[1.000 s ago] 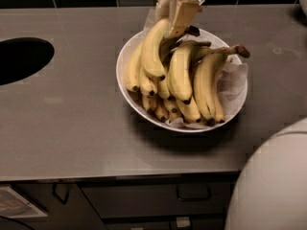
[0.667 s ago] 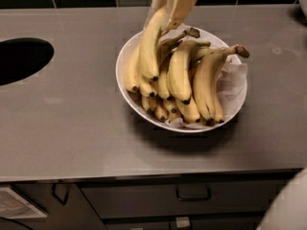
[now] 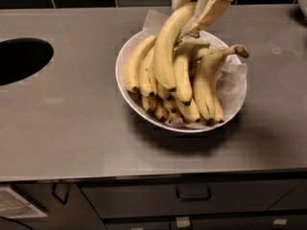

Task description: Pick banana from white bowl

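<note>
Clearly the gripper point(image 3: 204, 6) at the top edge clamps the stem end of the banana point(image 3: 165, 47), its black tip down in the white bowl point(image 3: 123, 87); lifting straight up, slowly, should avoid dragging neighbouring bananas point(image 3: 206, 85) out

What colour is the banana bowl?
The bowl is white, in the camera view; the gripper holds the banana over its back rim.

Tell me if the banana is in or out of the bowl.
Partly out: tool above the white bowl grips banana by its stem; tip among other bananas.
</note>
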`<state>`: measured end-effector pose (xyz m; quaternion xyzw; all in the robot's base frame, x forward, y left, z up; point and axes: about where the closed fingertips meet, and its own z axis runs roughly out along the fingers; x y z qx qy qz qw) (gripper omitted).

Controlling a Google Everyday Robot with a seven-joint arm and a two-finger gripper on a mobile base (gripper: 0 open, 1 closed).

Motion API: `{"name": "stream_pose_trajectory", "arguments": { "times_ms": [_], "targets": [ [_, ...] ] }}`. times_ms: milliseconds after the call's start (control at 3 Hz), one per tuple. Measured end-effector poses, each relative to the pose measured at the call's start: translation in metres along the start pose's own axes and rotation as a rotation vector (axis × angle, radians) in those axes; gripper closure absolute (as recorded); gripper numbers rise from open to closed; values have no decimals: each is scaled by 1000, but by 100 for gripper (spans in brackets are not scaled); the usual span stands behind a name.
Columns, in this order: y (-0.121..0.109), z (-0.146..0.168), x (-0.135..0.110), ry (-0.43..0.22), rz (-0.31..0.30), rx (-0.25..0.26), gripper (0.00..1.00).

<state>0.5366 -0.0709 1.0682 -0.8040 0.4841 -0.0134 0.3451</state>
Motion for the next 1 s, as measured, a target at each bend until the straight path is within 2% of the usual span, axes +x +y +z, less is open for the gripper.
{"name": "stream_pose_trajectory", "arguments": {
  "times_ms": [333,667,1000],
  "targets": [
    [15,-18,5,-54,10,73,100],
    [18,-34,-3,-84,10,127,100],
    [16,-50,-23,-96,6,182,100]
  ]
}}
